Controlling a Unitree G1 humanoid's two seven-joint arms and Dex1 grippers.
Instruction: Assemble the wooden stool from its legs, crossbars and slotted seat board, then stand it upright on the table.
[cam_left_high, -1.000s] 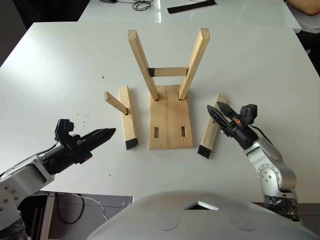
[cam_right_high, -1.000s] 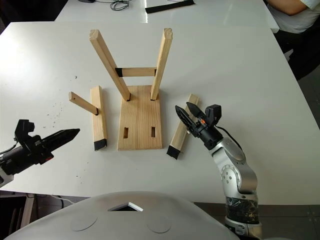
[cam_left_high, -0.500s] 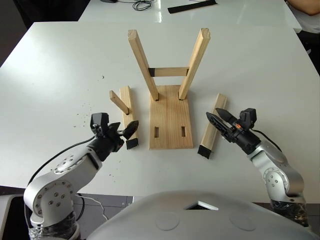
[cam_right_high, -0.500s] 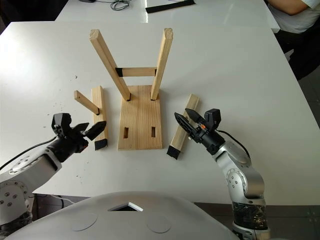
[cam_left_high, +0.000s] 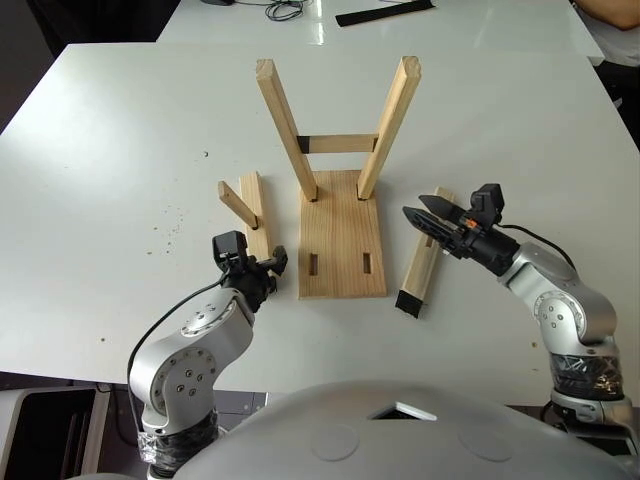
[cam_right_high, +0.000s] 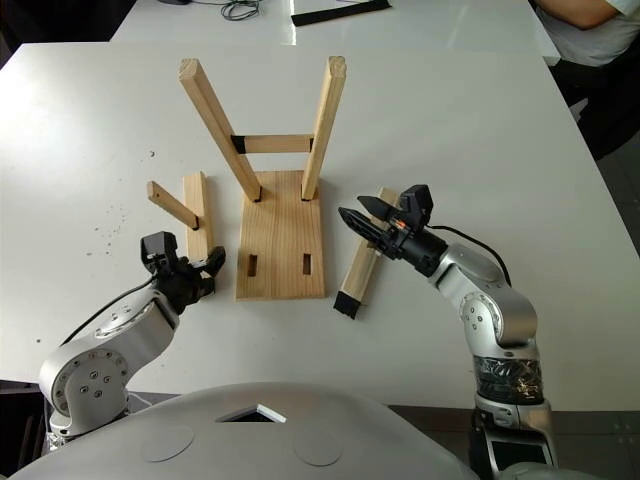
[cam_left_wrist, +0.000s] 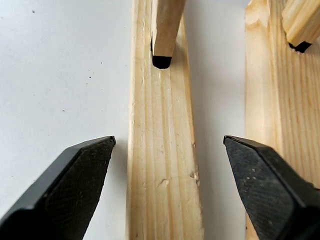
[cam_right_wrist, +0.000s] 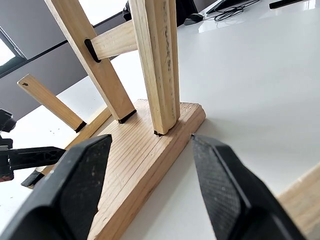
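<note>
Wood like this should be light, stiff and dry, unlikely to slip. Nearest, the left claw (cam_left_wrist: 168, 140) stands wide open astride the near end of the left loose leg (cam_left_high: 258, 225), holding nothing. Gripping across its narrow sides, short of the stub crossbar (cam_left_high: 236, 205), seems best. The right claw (cam_left_high: 420, 212) gapes empty by the right loose leg (cam_left_high: 425, 255). Between them the seat board (cam_left_high: 341, 240) lies on the bench (cam_left_high: 120, 130), with two upright legs (cam_left_high: 286, 128) and a joining crossbar (cam_left_high: 340, 143) at its far end.
</note>
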